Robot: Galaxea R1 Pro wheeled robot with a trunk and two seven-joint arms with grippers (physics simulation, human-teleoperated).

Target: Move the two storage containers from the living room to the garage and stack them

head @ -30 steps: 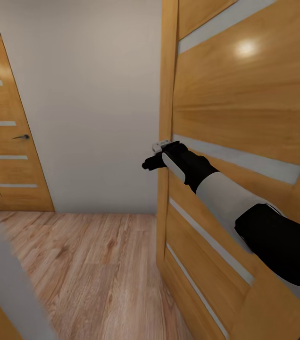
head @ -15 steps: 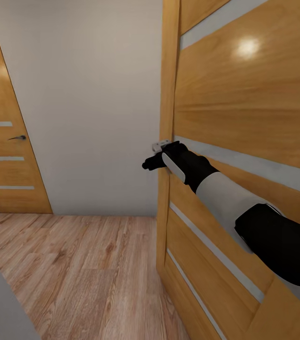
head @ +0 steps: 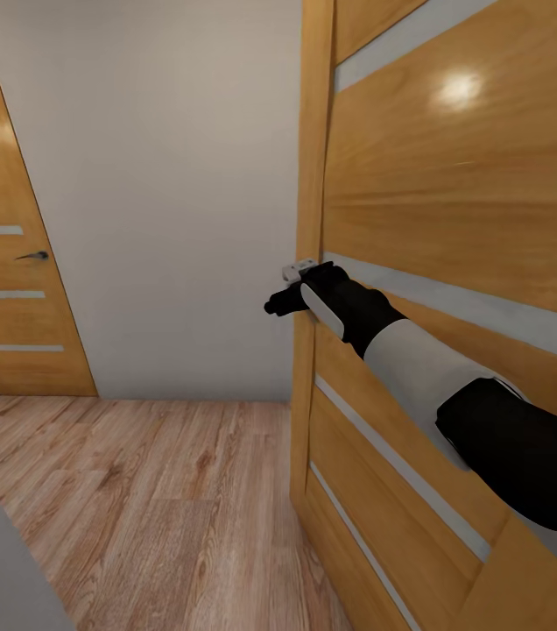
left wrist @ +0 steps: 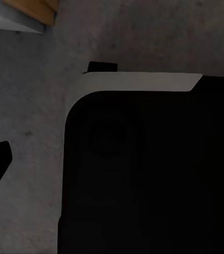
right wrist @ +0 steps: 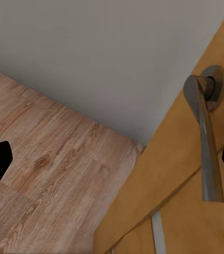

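Right pincer [head: 277,304], spread wide, reaches past the open door's [head: 454,202] edge; grey handle [right wrist: 204,143] just beside it, untouched.

My right arm [head: 419,368] runs black at the wrist, white along the forearm, black again at the elbow. The door [head: 454,228] beside it is honey-orange wood crossed by pale grey horizontal stripes, with a bright glare spot near its top; its lever handle [right wrist: 206,137] is brushed grey metal. The second door [head: 11,263] has the same orange wood, pale stripes and a dark handle. The wall [head: 173,193] is plain off-white. The plank floor [head: 156,499] is light brown with darker grain. Under my left wrist I see speckled dark grey concrete [left wrist: 33,116] and a black body edged with a white band [left wrist: 138,83].
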